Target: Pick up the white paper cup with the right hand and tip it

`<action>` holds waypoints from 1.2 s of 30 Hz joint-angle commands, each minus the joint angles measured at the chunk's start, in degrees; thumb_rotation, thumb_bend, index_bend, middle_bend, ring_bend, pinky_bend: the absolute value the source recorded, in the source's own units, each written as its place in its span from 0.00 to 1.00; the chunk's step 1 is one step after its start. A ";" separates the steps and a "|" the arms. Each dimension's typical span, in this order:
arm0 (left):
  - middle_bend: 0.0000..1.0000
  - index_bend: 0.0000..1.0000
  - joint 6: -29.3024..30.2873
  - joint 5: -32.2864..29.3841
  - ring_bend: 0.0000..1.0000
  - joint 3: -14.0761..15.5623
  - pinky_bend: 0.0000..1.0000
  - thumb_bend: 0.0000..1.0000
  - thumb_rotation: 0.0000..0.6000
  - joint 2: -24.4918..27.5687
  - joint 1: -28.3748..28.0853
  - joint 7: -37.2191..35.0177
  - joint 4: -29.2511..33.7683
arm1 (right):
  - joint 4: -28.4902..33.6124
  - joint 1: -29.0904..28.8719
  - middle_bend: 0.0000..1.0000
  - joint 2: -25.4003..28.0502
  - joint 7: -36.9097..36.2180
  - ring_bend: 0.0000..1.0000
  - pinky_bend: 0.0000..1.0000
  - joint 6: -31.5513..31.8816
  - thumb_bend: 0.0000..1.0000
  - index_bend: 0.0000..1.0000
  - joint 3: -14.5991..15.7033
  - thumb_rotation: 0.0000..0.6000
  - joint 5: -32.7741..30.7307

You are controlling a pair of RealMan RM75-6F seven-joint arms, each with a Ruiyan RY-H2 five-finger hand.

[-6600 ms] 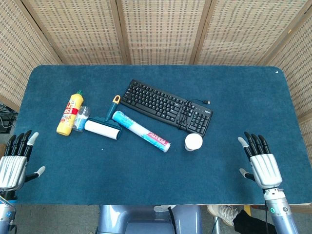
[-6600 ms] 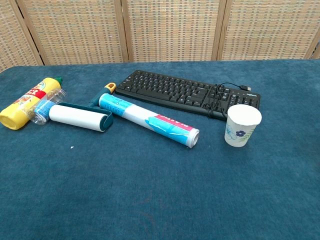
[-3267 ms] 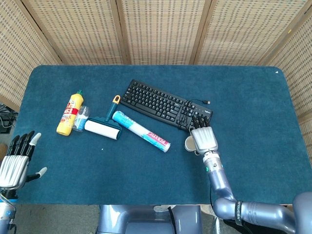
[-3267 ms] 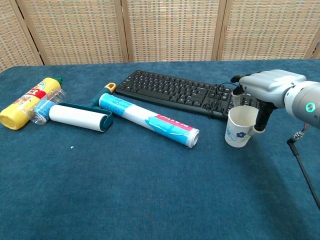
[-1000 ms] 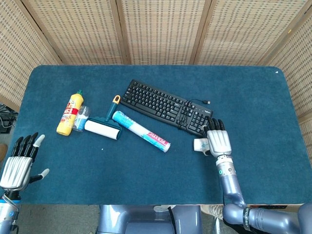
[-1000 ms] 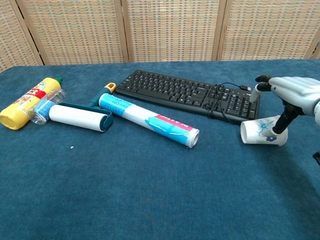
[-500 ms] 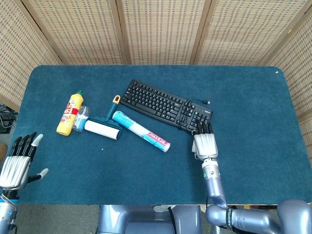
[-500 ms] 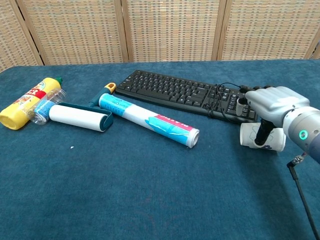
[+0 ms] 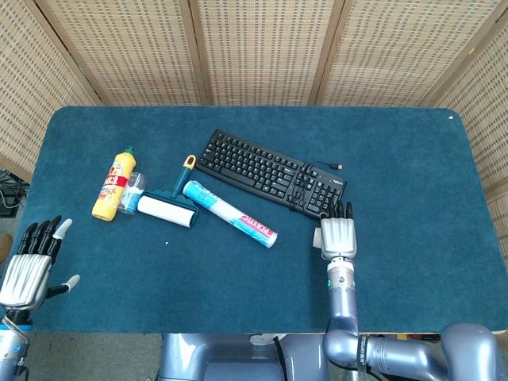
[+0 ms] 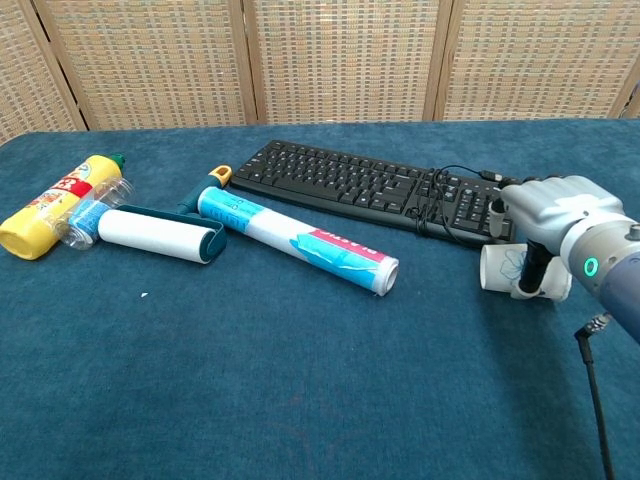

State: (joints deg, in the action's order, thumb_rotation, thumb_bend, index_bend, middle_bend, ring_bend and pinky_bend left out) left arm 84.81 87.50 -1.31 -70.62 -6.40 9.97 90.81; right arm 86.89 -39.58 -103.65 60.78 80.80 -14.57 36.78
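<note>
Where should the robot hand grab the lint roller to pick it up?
Probably by the thin teal handle with the orange tip, coming from above. The lint roller lies flat, its handle pointing toward the keyboard with bare table on its left and a long printed tube close on its right, while bottles crowd the roll's other end.

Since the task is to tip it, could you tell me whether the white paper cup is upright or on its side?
On its side: in the chest view the white paper cup lies on the blue cloth, mouth facing left, under the right hand.
</note>
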 commanded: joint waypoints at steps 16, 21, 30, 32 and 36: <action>0.00 0.00 -0.05 0.32 0.00 0.21 0.00 0.17 1.00 -0.06 -0.03 -0.10 0.02 | -0.09 -1.28 0.00 -1.68 2.00 0.00 0.00 0.57 0.23 0.40 -1.02 1.00 -0.73; 0.00 0.00 0.07 0.75 0.00 0.39 0.00 0.17 1.00 -0.01 -0.02 -0.24 0.11 | -1.14 -1.84 0.00 -2.38 3.29 0.00 0.00 0.93 0.23 0.42 -1.44 1.00 -1.49; 0.00 0.00 0.68 1.12 0.00 0.35 0.00 0.18 1.00 0.36 0.16 -1.35 0.24 | -2.82 -2.11 0.01 -3.12 5.19 0.00 0.00 1.41 0.24 0.49 -1.47 1.00 -2.96; 0.00 0.00 0.88 1.50 0.00 0.46 0.00 0.18 1.00 0.44 0.19 -1.50 0.35 | -2.94 -2.03 0.02 -3.09 5.20 0.00 0.00 1.35 0.24 0.49 -1.59 1.00 -3.23; 0.00 0.00 0.81 1.65 0.00 0.59 0.00 0.18 1.00 0.50 0.19 -1.49 0.44 | -2.15 -1.77 0.02 -2.72 4.64 0.00 0.00 1.41 0.24 0.50 -1.55 1.00 -2.83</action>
State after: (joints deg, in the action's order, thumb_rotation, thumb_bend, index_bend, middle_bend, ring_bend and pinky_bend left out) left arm 85.62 89.15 -0.72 -70.13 -6.21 8.48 91.25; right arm 84.51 -41.43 -106.50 65.60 82.17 -16.13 33.76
